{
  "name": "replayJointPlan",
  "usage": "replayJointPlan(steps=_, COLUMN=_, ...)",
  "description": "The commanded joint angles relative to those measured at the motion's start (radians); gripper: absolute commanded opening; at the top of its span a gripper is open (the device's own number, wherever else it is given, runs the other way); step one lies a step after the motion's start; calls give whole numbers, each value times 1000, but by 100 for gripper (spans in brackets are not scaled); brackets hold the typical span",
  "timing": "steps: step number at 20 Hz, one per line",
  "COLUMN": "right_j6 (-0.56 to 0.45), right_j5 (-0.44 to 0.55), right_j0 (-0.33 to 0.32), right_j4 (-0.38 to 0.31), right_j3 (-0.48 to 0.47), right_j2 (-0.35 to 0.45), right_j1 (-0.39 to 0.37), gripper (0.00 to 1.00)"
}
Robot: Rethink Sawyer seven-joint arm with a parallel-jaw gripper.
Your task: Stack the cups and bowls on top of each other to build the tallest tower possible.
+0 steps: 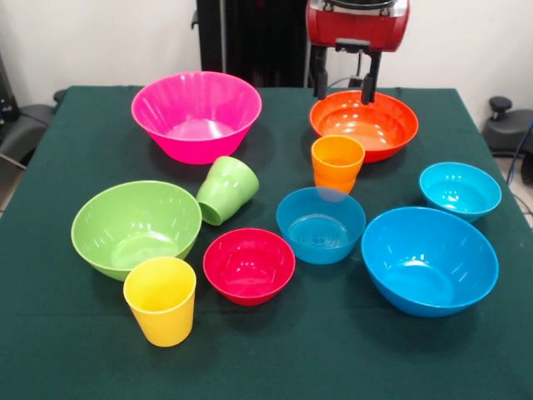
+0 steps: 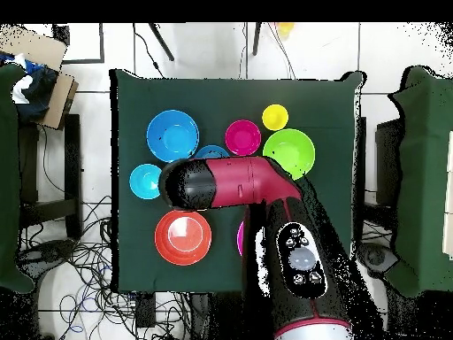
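Overall, a dark green tablecloth (image 1: 275, 350) covered the table before a pale wall. At upper right, the gripper (image 1: 346, 87) hung spread, empty, high over the orange cup (image 1: 364, 125); remaining bowls and cups sat unstacked below.

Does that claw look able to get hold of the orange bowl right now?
Probably not yet. The claw hangs open high above the table, in front of the orange bowl, with nothing stacked in the bowl; the orange cup stands in front, clear of it.

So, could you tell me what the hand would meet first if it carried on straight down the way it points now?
Most likely the orange cup: the hand hangs open high above it, though depth is hard to judge.
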Motion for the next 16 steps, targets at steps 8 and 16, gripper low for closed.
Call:
replayJointPlan(steps=8, right_j6=-212, right_j5=70, right_j0=-174, right_j4=-80, right_j3=103, right_j2=47, right_j1=-30, gripper=100)
replayJointPlan(steps=16, right_j6=-183, right_j5=81, right_j0=-184, right_j4=-98, right_j3=108, right_j2=69, right_j1=-38, gripper=100)
